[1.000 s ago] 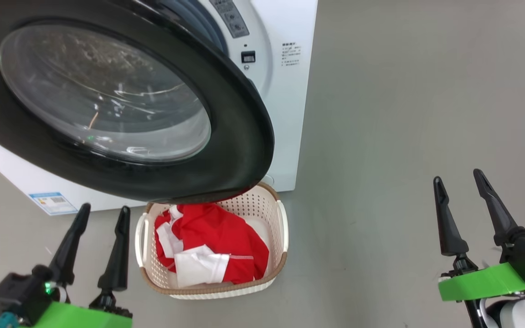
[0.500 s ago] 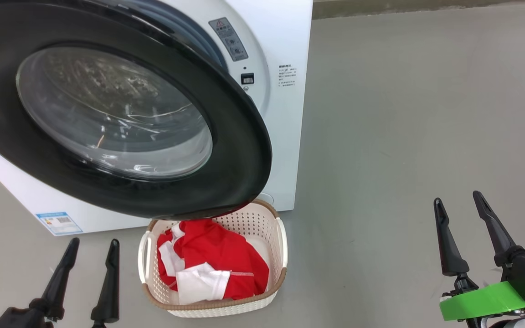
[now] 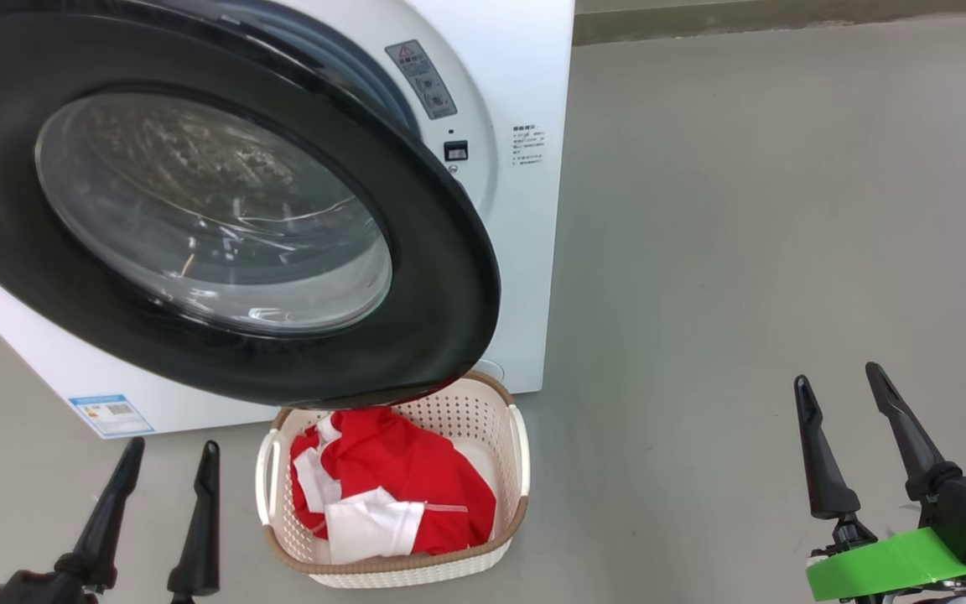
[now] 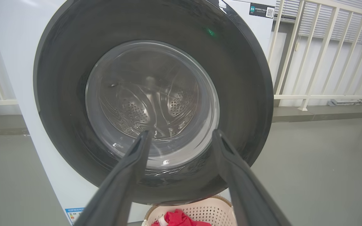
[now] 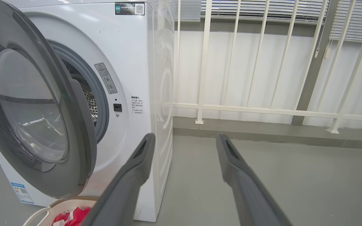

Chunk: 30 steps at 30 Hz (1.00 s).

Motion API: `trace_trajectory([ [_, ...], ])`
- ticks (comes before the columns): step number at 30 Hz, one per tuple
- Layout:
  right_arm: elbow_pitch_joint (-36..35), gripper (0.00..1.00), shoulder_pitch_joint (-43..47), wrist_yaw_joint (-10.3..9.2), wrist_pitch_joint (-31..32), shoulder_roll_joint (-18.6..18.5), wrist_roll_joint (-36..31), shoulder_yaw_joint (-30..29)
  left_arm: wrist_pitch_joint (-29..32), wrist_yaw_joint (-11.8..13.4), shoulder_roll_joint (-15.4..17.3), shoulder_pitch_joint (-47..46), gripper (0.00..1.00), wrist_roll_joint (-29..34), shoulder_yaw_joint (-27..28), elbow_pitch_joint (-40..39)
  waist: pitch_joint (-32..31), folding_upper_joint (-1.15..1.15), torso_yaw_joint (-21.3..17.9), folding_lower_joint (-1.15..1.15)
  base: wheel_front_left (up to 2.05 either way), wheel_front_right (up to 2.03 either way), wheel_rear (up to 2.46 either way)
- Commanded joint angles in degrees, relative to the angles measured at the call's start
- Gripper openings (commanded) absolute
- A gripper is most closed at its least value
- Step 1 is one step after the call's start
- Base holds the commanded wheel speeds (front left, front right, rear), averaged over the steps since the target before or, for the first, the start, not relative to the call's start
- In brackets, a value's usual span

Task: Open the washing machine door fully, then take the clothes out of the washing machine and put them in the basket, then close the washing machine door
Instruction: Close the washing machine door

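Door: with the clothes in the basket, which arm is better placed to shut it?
Left, probably: the left gripper, open, faces the door head-on in its wrist view; the right gripper points past the washer at floor.

**Setting:** laundry corner in a plain utility space. Whether it is a home balcony or a test hall cannot be told.

**Evidence:**
- One white front-loading washing machine (image 5: 137, 62) stands directly on a bare grey floor (image 3: 743, 210), which runs seamless and unfurnished out to the right.
- A blue-edged sticker (image 3: 110, 413) sits low on the left of the machine's front (print too small to read).
- At the machine's near foot is a cream perforated basket (image 3: 459, 401) holding red-and-white clothes (image 3: 399, 478).
- On the far side, a white barred railing (image 5: 204, 62) runs right from behind the machine on a low grey kerb (image 5: 262, 131).
- Behind the bars is a pale wall, with slatted blinds (image 5: 222, 9) above it.
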Motion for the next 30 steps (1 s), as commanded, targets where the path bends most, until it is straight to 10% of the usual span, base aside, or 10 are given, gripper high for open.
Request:
trace_trajectory([
  [1,-1.58,0.97,-0.54,0.2,-0.35,-0.61,0.43,1.5,-0.7,-0.45,0.5,-0.75,1.0,0.75,2.3,-1.74,0.14,0.0,0.13,0.0,0.0,0.0,0.0],
  [4,-0.92,0.0,-0.66,0.2,-0.35,-0.61,-0.03,2.28,-0.7,-0.76,0.0,-0.99,1.0,1.1,2.27,-2.31,0.6,0.0,0.66,0.0,0.0,0.0,0.0],
  [30,17.11,0.0,-23.62,0.2,3.1,-2.43,0.01,20.3,-0.7,-1.81,-4.23,-7.09,1.0,0.61,-2.33,-5.26,7.87,0.0,15.17,0.0,0.0,0.0,0.0],
])
